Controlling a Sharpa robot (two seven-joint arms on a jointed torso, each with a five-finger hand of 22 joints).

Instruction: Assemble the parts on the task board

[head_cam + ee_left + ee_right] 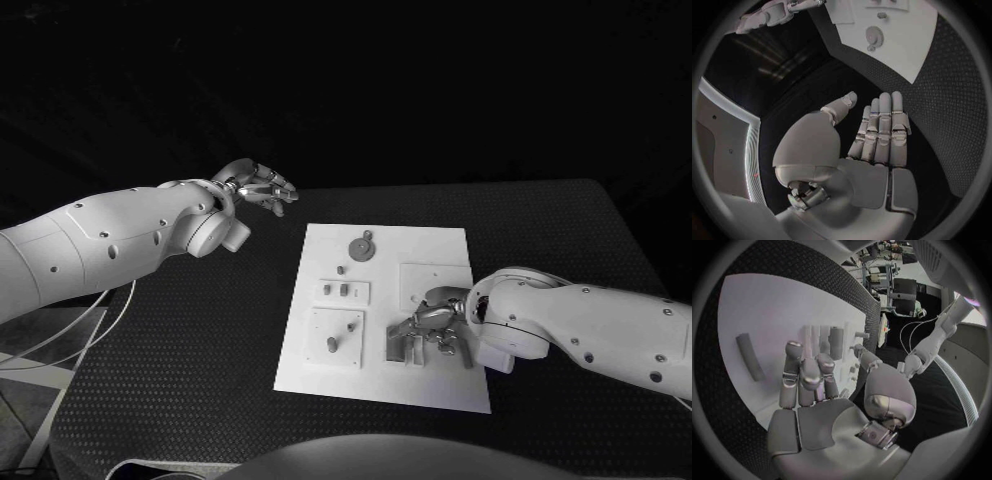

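Note:
The white task board lies in the middle of the table. On it sit a round grey disc at the far end, small grey parts on a raised plate at its left side, and a plate with a peg nearer me. My right hand hovers over the board's near right part, fingers bent down toward the grey parts there, nothing in its grasp. A grey bar lies on the board beyond its fingertips. My left hand is off the board's far left corner, fingers straight and empty.
The black table has bare room left of the board and also to its right. A white cable hangs off the table's left edge. Upright grey pegs stand on the board close to the right hand's fingers.

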